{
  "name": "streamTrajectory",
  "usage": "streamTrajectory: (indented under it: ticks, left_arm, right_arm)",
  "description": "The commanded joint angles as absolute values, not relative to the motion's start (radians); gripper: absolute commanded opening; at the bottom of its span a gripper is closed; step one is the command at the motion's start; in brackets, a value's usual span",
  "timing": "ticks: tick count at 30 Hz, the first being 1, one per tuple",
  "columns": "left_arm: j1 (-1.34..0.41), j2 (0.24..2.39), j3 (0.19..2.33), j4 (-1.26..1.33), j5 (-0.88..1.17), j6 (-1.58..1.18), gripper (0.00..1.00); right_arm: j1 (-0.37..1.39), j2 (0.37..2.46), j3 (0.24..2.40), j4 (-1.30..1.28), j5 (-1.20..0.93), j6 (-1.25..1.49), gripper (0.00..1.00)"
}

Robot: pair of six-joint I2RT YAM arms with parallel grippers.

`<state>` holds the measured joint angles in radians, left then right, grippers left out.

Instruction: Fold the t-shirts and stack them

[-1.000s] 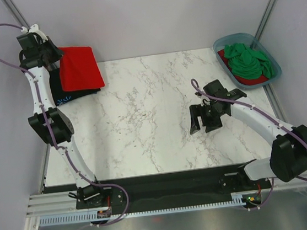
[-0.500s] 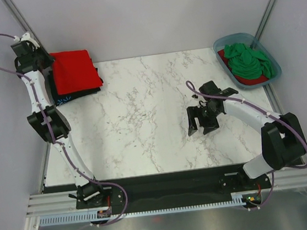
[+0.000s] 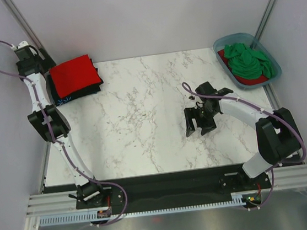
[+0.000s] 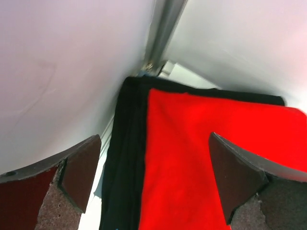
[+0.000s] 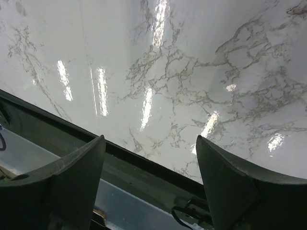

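A folded bright red t-shirt point(image 3: 72, 74) lies on a black t-shirt point(image 3: 81, 91) with a small light-blue mark, at the table's far left corner. My left gripper point(image 3: 44, 69) hovers at the stack's left edge, open, with nothing between its fingers. The left wrist view shows the red t-shirt point(image 4: 216, 158) over the black t-shirt point(image 4: 125, 143) below the open left gripper point(image 4: 153, 139). A green t-shirt point(image 3: 250, 59) sits crumpled on another red t-shirt point(image 3: 255, 80) in the tub. My right gripper point(image 3: 197, 127) hangs open and empty over bare marble; in the right wrist view the right gripper point(image 5: 149, 141) faces the table's near edge.
The blue-grey plastic tub point(image 3: 224, 42) stands at the far right corner. A wall and a metal corner post point(image 4: 163, 28) stand close behind the left stack. The dark rail point(image 5: 144, 167) of the table's front edge runs below the right gripper.
My left gripper has opened and let go of the red t-shirt, which now lies flat on the black one. The left arm drew back leftward. The right gripper drifted slightly left.
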<state>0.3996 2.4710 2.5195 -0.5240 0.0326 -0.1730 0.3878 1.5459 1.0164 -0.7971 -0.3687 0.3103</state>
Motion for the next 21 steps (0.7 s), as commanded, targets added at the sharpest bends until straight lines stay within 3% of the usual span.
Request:
streamTrajectory:
  ticks: [1, 12, 21]
  left_arm:
    - [0.385, 2.34, 2.479, -0.526, -0.123, -0.183, 1.0]
    - [0.221, 1.963, 2.157, -0.538, -0.1, -0.264, 0.99]
    - [-0.041, 1.539, 1.671, -0.546, -0.005, -0.35, 0.97]
  right_arm:
    - [0.402, 1.497, 1.042, -0.775, -0.387, 0.314, 0.84]
    - [0.423, 1.316, 0.989, -0.779, -0.361, 0.365, 0.84]
    - [0.443, 1.189, 0.922, -0.747, -0.315, 0.431, 0.84]
